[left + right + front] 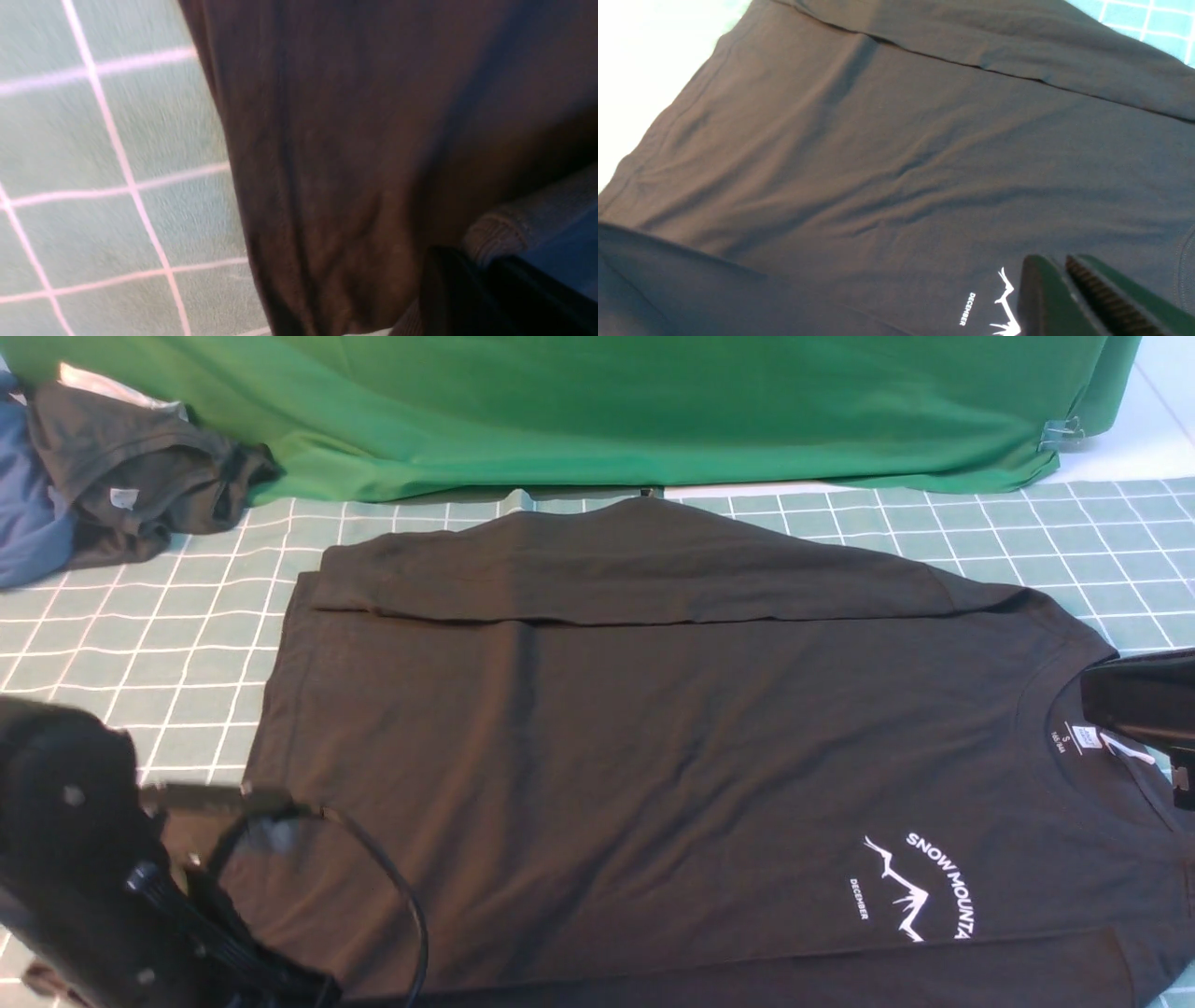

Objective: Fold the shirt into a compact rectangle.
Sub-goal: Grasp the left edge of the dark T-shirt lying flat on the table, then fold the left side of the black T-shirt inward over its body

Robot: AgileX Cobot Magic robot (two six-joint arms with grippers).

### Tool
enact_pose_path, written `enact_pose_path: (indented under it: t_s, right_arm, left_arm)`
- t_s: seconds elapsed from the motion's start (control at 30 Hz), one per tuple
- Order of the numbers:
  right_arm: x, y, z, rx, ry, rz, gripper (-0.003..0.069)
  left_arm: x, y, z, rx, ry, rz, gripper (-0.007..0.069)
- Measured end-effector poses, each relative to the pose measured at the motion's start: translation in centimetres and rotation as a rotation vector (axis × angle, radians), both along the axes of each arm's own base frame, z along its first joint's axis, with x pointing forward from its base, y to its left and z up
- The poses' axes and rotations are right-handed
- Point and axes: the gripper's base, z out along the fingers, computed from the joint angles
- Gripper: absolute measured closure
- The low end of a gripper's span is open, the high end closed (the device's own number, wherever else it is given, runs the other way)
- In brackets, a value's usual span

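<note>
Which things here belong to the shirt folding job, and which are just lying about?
Belongs to the job:
- black shirt, spread on the checked mat

Just lying about:
- dark grey garment, crumpled at the far left
- blue garment beside it
- green cloth along the far edge

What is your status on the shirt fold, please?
Left gripper shut at hem end, right gripper shut near collar. Large black long-sleeved knit shirt flat, far sleeve folded in. Dark grey garment, blue garment far left, apart.
</note>
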Motion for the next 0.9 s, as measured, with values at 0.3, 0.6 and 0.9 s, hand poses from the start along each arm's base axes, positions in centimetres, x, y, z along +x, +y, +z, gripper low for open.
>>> enact_pose_path:
  t_s: [0.3, 0.6, 0.9]
  right_arm:
    - [0.1, 0.0, 0.1, 0.005, -0.012, -0.004, 0.0597]
    - [0.1, 0.0, 0.1, 0.005, -0.012, -0.004, 0.0595]
    - [0.1, 0.0, 0.1, 0.005, -0.012, -0.004, 0.0581]
  left_arm:
    - [3.3, 0.1, 6.1, 0.047, -0.266, -0.019, 0.0615]
    - [8.1, -0.2, 8.3, 0.129, -0.367, -0.013, 0.0615]
    - [13.5, 0.9, 5.9, 0.18, -0.31, 0.058, 0.0615]
